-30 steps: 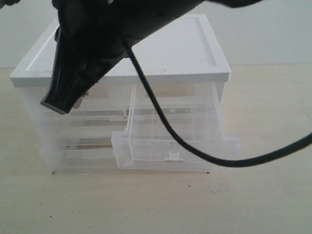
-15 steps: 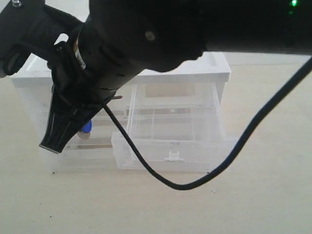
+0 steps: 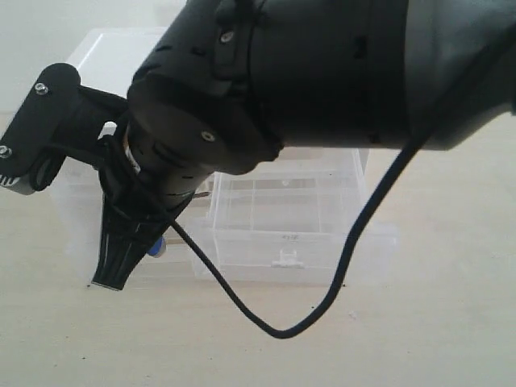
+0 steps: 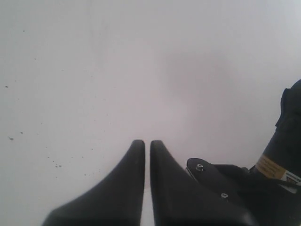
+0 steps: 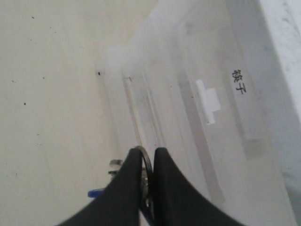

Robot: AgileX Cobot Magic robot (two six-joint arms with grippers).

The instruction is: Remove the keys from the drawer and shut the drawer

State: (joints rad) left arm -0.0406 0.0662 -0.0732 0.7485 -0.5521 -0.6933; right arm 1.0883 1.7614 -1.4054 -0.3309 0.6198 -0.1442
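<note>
The keys hang from my right gripper [image 5: 146, 153], which is shut on their ring [image 5: 148, 164]. A silver key [image 5: 115, 165] and the blue tag [image 5: 95, 192] stick out beside the fingers. In the exterior view this gripper [image 3: 113, 278] points down in front of the cabinet's left half, with the blue tag [image 3: 158, 244] just behind it. The drawer [image 3: 290, 234] on the right stands pulled out, its white tab handle [image 3: 287, 260] facing front; I see nothing in it. My left gripper [image 4: 146, 142] is shut and empty over a plain white surface.
The right arm's big black body [image 3: 322, 72] and its cable [image 3: 355, 242] cover much of the white-topped cabinet [image 3: 105, 44]. The other half-width drawer with its dark-lettered label [image 5: 240, 81] is shut. Pale tabletop [image 3: 403, 339] lies in front.
The right arm has swung lower and nearer the camera, carrying the keys down in front of the cabinet's left side. The drawer stays pulled out.
</note>
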